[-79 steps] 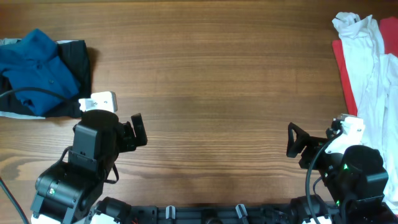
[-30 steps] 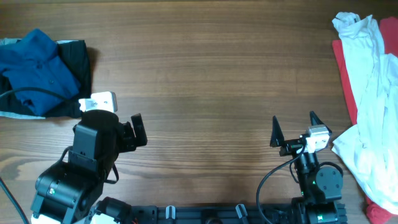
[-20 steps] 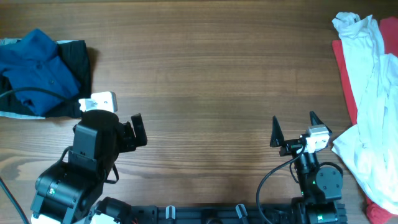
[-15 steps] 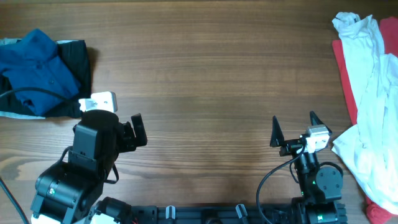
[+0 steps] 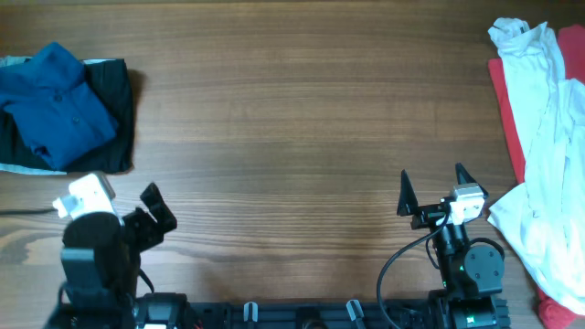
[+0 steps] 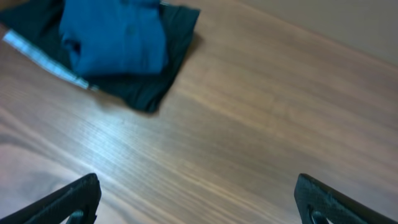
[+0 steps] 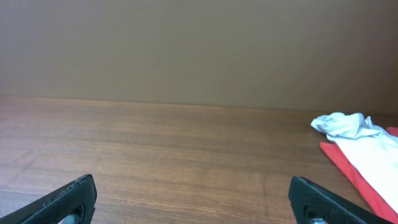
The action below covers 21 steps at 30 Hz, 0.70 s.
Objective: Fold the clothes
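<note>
The left arm (image 5: 91, 270) sits low at the near left edge. The left gripper (image 5: 155, 210) angles forward and slightly left, its fingers (image 6: 71, 200) spread wide with nothing between them. The right arm (image 5: 468, 265) is drawn back at the near right edge. The right gripper (image 5: 431, 187) is held level and faces straight ahead, its fingers (image 7: 65, 198) likewise wide apart and empty.

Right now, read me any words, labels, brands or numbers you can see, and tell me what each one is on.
None can be read.
The blue shirt, the black garment under it, the white garment and the red garment show no print or tag.
The pale strip beside the blue shirt is too blurred to tell whether it bears text.
</note>
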### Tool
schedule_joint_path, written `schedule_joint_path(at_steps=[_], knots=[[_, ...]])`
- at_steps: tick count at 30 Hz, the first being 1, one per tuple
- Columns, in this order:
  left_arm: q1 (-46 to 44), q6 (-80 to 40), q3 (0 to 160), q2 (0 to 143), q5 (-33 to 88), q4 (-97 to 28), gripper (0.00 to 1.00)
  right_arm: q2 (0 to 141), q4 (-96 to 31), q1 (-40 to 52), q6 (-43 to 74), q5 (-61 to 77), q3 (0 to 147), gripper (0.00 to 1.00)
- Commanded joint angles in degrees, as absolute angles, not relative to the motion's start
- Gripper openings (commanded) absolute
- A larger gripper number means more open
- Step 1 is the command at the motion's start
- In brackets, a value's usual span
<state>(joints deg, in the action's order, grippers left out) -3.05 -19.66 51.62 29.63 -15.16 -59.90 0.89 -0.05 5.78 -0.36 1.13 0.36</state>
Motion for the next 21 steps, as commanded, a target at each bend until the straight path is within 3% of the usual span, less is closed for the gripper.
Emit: schedule_joint_path(at_steps=[1,12,18,21], knots=[[-1.9,-19.5,40.8,21.7,-13.9,-51.9,1.00,0.2,0.1,5.5,-1.4,2.0,0.3,1.00],[-1.6,-16.9,13.3,3.2,-4.4,-19.4,1.00,0.2,0.1,5.5,-1.4,2.0,0.3,1.00],[-1.6,-10.6,4.4,0.1,0.6,-0.2,1.00,0.2,0.1,5.5,-1.4,2.0,0.3,1.00],[-1.6,-7.7,1.6,0.1,1.5,3.7,1.00,0.2,0.1,5.5,-1.4,2.0,0.3,1.00]])
